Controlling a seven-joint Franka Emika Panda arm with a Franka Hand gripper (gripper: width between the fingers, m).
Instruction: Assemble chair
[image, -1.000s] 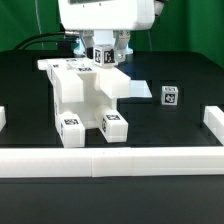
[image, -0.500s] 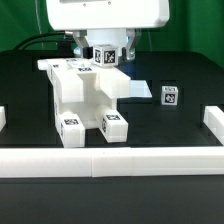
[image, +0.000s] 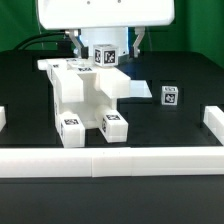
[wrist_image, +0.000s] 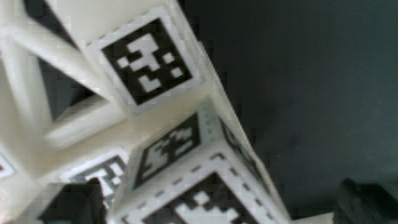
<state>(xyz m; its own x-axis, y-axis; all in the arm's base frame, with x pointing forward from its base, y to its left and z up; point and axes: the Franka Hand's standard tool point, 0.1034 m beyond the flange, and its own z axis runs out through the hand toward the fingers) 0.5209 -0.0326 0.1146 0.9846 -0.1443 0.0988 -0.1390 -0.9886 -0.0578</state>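
**Exterior view.** The chair (image: 85, 95) lies tipped over on the black worktop (image: 180, 125), left of centre, with its tagged top directly under the arm. The fingers (image: 130, 43) stand spread on either side of that top, apart from it and grasping nothing. A small tagged block (image: 170, 96) lies loose at 3 o'clock from the chair. The border wall (image: 110, 160) runs at 6 o'clock.

The step in hand appears to be letting go of a seated part. The next move likely calls for closing on that part again and turning it.

**Wrist view.** The chair (wrist_image: 151, 60) shows, as close tagged faces and white framing, with a separate tagged block on it. The loose block, the wall and the finger spread cannot be judged here.
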